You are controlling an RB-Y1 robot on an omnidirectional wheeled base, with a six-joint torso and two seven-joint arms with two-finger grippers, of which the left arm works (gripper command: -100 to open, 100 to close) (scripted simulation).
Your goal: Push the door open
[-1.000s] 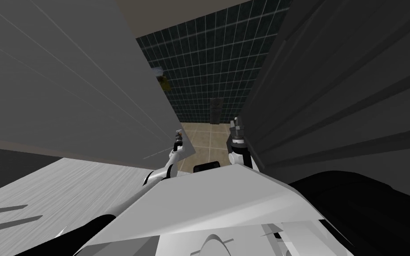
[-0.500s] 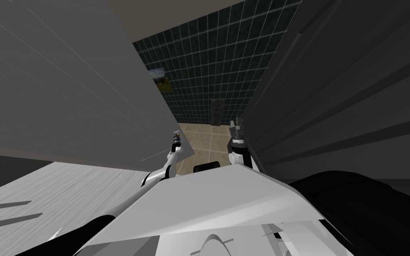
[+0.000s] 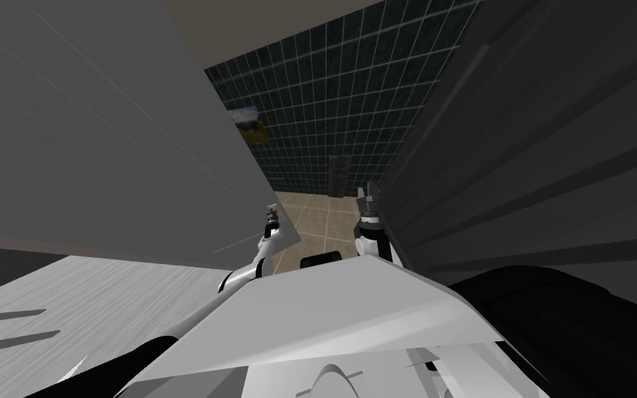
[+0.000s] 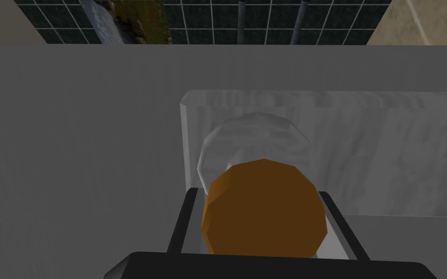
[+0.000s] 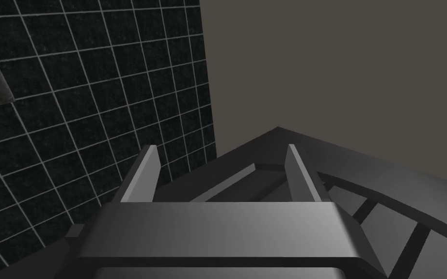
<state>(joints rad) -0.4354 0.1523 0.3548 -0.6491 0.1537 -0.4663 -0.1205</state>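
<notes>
L wrist cam is detailing L gripper (image 4: 261, 196) clamping orange knob (image 4: 264, 213) on plain grey door (image 4: 72, 145); R gripper (image 5: 222, 164) is gaping open.

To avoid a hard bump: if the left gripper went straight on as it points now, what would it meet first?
The orange knob, already held in the left gripper; right behind it the pale plate and the grey door. Little free way seems left.

Slim white forearms (image 3: 263, 252), dark joints, dark boxy right end effector (image 5: 222, 147), thin light grey blade fingers (image 5: 142, 174)
</notes>
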